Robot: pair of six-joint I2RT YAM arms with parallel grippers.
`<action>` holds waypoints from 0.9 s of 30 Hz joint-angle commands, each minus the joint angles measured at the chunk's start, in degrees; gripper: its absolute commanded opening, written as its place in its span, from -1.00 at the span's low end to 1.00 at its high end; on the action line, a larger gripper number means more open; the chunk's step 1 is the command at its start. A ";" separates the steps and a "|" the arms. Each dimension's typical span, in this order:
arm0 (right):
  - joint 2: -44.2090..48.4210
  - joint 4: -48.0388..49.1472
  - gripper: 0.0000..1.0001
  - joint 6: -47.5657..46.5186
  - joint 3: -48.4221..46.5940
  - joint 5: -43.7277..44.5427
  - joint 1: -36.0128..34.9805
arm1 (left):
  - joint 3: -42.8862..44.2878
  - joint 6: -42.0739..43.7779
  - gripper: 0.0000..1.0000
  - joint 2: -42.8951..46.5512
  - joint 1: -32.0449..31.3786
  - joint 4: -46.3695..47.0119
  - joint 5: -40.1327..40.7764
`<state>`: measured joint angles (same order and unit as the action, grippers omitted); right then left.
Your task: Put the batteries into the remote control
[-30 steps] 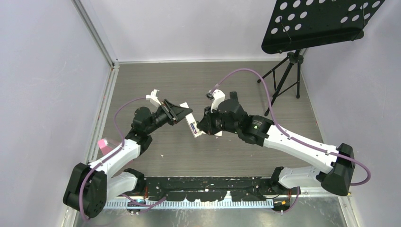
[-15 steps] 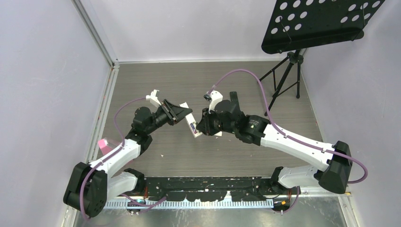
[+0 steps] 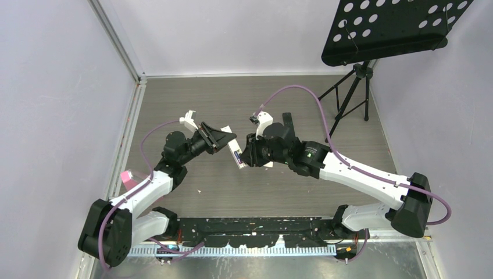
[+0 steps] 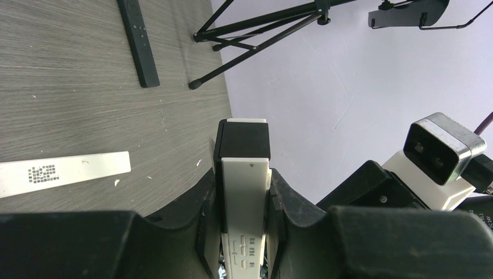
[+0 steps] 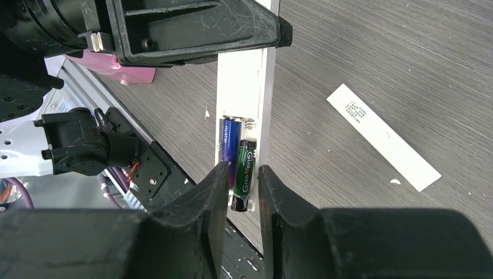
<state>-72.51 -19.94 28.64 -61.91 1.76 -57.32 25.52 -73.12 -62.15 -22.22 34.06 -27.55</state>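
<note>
- left tool (image 4: 243,189) pressed tight on the remote control (image 4: 242,145), gripping one end; remote's far end reaches toward the right arm
- battery bay on the remote open, facing the right wrist camera; purple-blue battery (image 5: 228,142) lies in it; green battery (image 5: 247,160) just beside, touching, lower end jutting past the bay
- right tool (image 5: 243,174) opening around the green battery, one finger on each flank
- white strip (image 5: 383,138) flat on tabletop (image 5: 378,58), apart from the remote

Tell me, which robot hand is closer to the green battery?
Right. The right gripper has a finger on each side of the green battery in the remote. The left gripper clamps the remote's other end, farther from that battery.
</note>
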 commanded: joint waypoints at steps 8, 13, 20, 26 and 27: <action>5.95 5.17 0.40 6.69 0.20 5.49 -0.41 | -0.44 -6.65 -1.00 0.84 0.07 6.88 1.75; 12.12 14.90 0.61 13.60 6.65 9.03 -0.42 | -1.85 -13.38 -1.00 2.20 0.07 9.78 5.02; 17.78 28.28 0.65 23.66 15.97 13.90 -0.42 | -4.41 -21.25 -1.00 7.67 0.07 8.87 10.47; 17.21 35.50 0.64 29.51 19.44 9.97 -0.41 | -4.77 -28.90 -1.00 11.27 -0.01 5.18 14.57; 16.77 36.36 0.64 30.14 19.46 9.34 -0.41 | -4.97 -29.85 -1.00 11.48 -0.02 5.36 14.82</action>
<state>-55.31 6.63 53.28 -42.65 12.14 -57.41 20.84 -96.16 -52.45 -22.22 38.28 -16.36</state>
